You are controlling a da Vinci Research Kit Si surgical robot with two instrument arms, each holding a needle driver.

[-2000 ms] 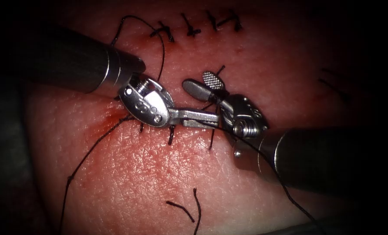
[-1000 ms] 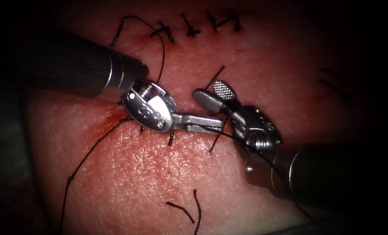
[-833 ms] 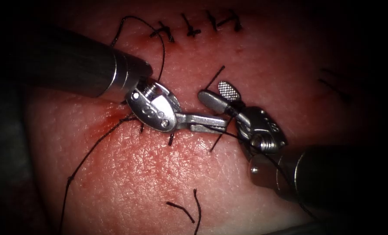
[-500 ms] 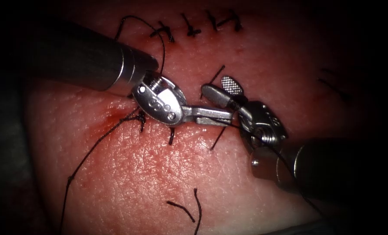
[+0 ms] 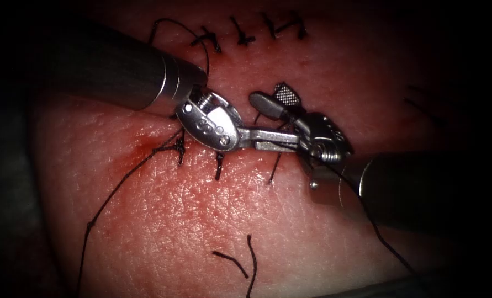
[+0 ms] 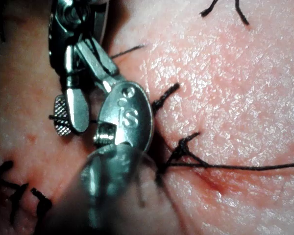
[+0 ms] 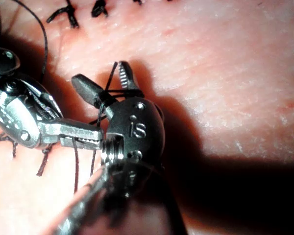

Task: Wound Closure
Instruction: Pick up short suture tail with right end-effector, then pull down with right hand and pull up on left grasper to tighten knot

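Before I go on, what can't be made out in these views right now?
- Needle: I cannot place it.
- Left tool: shut jaws end against the right tool's wrist in the endoscope view; whether they pinch the thread is hidden.
- Right tool: jaws open, thread crossing their base; how it wraps is too fine.
- The thread's far end runs into the dark edge.

Both tools polished metal, glossy: left tool (image 5: 268, 139), right tool (image 5: 273, 102) w/ cross-hatched jaw face. Shafts darker, satin. Thread (image 5: 113, 193) black, matt. Tissue (image 5: 190, 221) wet-shiny, pebbled skin.
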